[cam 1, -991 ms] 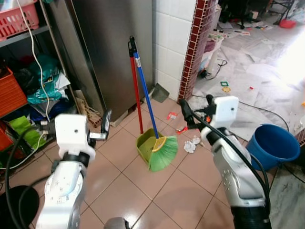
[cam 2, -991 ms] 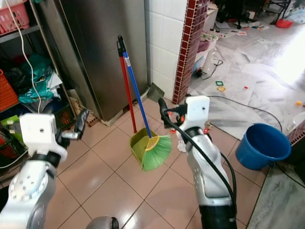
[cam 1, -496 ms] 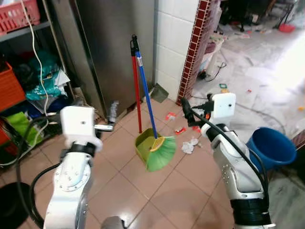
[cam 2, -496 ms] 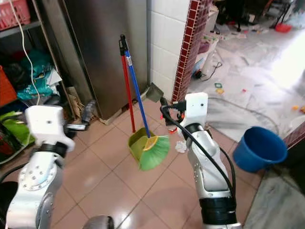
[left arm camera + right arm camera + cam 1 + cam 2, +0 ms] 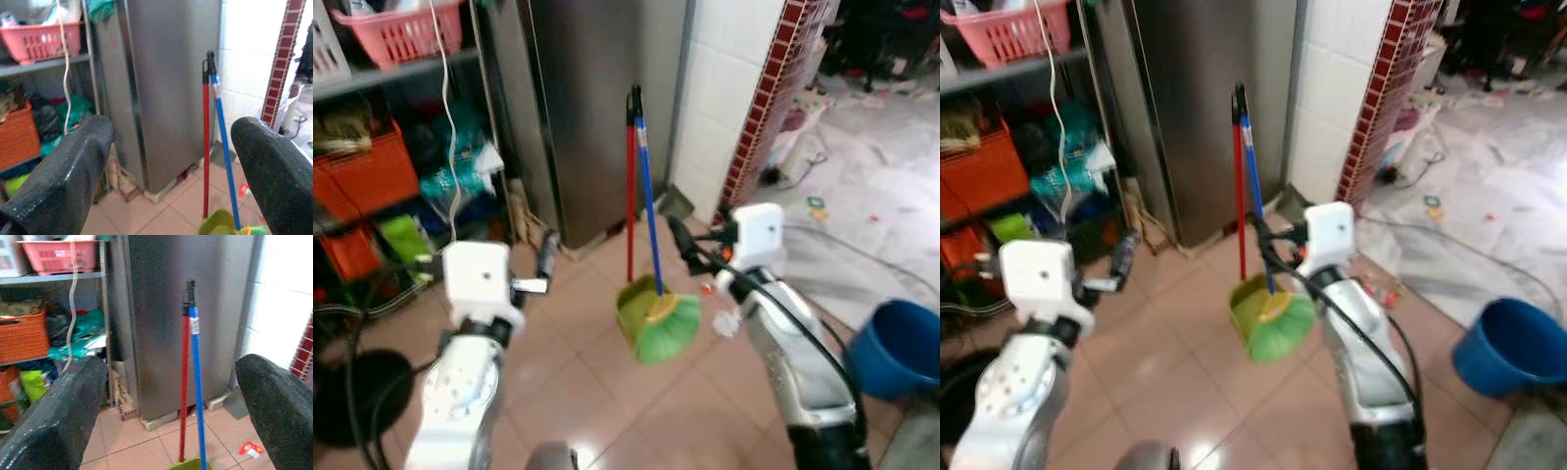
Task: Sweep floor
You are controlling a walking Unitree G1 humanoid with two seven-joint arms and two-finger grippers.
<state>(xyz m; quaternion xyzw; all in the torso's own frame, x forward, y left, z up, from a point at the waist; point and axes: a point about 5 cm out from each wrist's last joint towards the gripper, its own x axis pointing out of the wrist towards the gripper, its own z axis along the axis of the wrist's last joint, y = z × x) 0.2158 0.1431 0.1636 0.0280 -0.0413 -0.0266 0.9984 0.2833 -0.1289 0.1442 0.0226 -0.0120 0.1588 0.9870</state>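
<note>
The robot is standing in a tiled corner, facing a broom (image 5: 646,211) that is leaning upright against a tall steel cabinet (image 5: 597,98), where the cabinet meets a white tiled wall. Both arms are raised in front of it. The left end effector (image 5: 546,259) is hovering well to the left of the broom, with its two black fingers (image 5: 68,176) spread wide apart. The right end effector (image 5: 683,243) is still well short of the blue handle, at about mid-height, and its fingers (image 5: 279,401) are also spread apart, holding nothing.

To do this step well, I would judge that the right end effector needs to centre the blue handle between its open fingers before closing, taking care to catch only that pole, because a red handle (image 5: 629,196) is standing almost touching it.

The broom has a thin blue pole with a black cap, and a fan of bright green bristles (image 5: 668,328) resting on the pinkish floor (image 5: 578,392). A green dustpan (image 5: 634,305) is sitting right behind the bristles, at the foot of the red handle. Small scraps of litter (image 5: 724,321) are lying near the bristles, and a blue bucket (image 5: 896,348) is standing well off to the right.
</note>
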